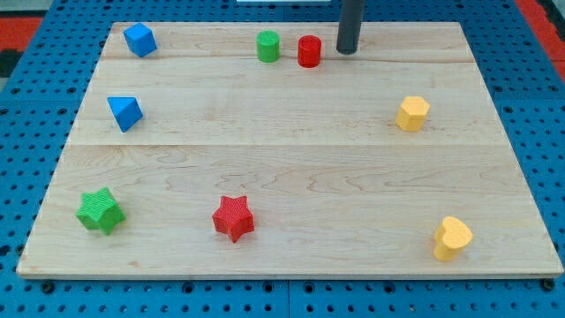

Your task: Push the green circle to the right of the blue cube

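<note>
The green circle (268,46) is a short green cylinder near the view's top, a little left of centre. The blue cube (139,40) sits at the top left corner of the board, well to the left of the green circle. A red cylinder (309,51) stands just right of the green circle, close to it. My tip (347,50) is the lower end of a dark rod coming down from the view's top; it rests just right of the red cylinder, with a small gap between them.
A blue triangular block (124,112) lies at the left. A green star (99,210) and a red star (233,217) lie near the bottom. A yellow hexagon (411,113) and a yellow heart (451,238) lie at the right. The wooden board (291,159) sits on blue pegboard.
</note>
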### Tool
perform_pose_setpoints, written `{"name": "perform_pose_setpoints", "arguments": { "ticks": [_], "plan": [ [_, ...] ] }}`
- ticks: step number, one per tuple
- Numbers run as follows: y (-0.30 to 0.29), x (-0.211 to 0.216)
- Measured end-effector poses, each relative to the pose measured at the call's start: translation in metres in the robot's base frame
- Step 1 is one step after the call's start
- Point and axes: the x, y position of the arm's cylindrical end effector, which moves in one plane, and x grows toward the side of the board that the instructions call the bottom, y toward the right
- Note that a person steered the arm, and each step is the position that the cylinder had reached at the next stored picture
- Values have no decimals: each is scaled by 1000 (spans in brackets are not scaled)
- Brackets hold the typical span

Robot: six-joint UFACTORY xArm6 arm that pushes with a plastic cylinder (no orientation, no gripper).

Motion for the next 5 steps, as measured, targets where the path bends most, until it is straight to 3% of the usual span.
{"name": "perform_pose_setpoints", "arguments": {
  "ticks": [1, 2, 4, 5],
  "plan": [
    [-39, 14],
    [-61, -11],
    [-63, -21],
    [-125, -27]
  ]
}}
